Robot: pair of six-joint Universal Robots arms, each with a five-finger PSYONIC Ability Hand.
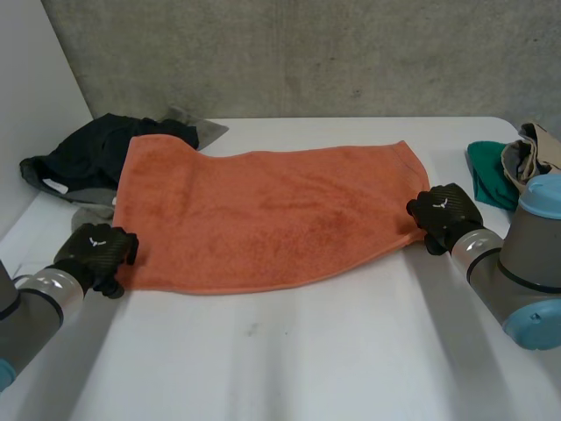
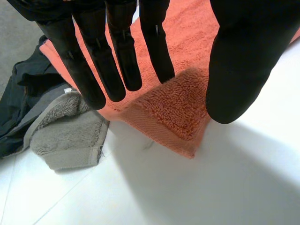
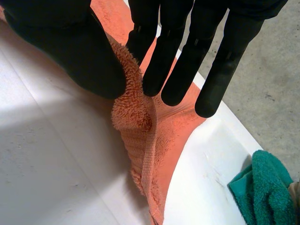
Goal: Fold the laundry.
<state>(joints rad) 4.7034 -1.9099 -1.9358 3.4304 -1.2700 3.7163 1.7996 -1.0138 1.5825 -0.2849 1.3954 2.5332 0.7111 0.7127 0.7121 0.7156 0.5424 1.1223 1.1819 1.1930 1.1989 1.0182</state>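
A big orange towel (image 1: 263,210) lies spread out on the white table (image 1: 307,360). It is in the middle, between the two arms. Its long sides run from one arm across to the other.

The left hand (image 1: 95,250) is at the near corner of the towel on its own side. In the left wrist view its fingers (image 2: 117,61) are straight and its thumb (image 2: 243,70) is held wide apart from them. The towel's corner (image 2: 173,117) lies flat on the table below the gap. The hand is spread and holds nothing. I cannot tell if the fingertips touch the towel.

The right hand (image 1: 445,215) is at the short edge of the towel on the other side. In the right wrist view its thumb (image 3: 70,47) and its fingers (image 3: 159,70) squeeze a bit of the towel's edge (image 3: 131,110) between them. That bit is bunched up. The edge below it stands up off the table in a soft ridge.

A heap of dark clothes (image 1: 96,149) sits at the far corner of the table on the left arm's side. It touches the far corner of the orange towel. A grey towel (image 2: 70,136) peeks out from under the heap, right beside the corner where the left hand is.

A green cloth (image 1: 486,175) lies by the table's edge on the right arm's side, well apart from the orange towel. A tan cloth (image 1: 530,158) lies against it. A grey wall (image 1: 307,53) stands behind the table.
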